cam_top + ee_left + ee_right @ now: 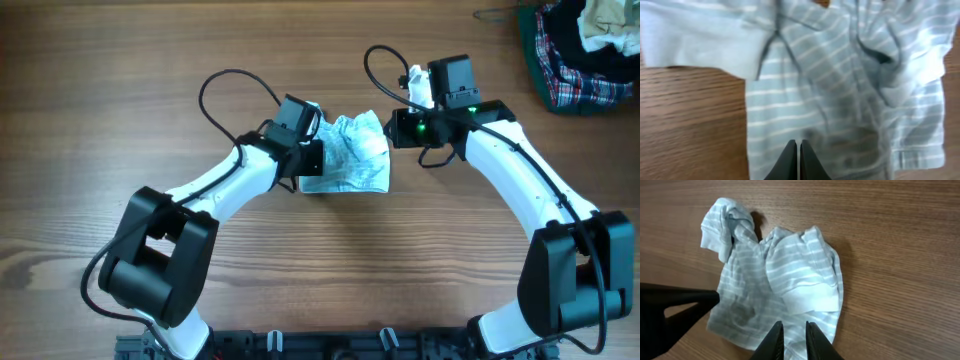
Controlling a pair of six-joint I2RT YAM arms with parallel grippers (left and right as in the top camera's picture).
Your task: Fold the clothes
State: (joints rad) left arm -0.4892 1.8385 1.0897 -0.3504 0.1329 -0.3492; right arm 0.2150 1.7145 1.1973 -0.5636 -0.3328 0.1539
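The clothes (352,155) are one small pale blue garment with thin white stripes, lying crumpled on the wooden table between my two grippers. My left gripper (312,158) is at its left edge. In the left wrist view its fingers (799,145) are closed together just over the cloth (840,90), and no fold shows between them. My right gripper (398,130) is at the garment's right side. In the right wrist view its fingers (794,326) are slightly apart above the near hem of the garment (785,275), with cloth visible through the gap.
A heap of red-green plaid, dark and cream clothes (580,45) lies at the far right corner. The left gripper shows as a dark shape (675,305) at the left of the right wrist view. Bare wooden table (150,90) surrounds the garment.
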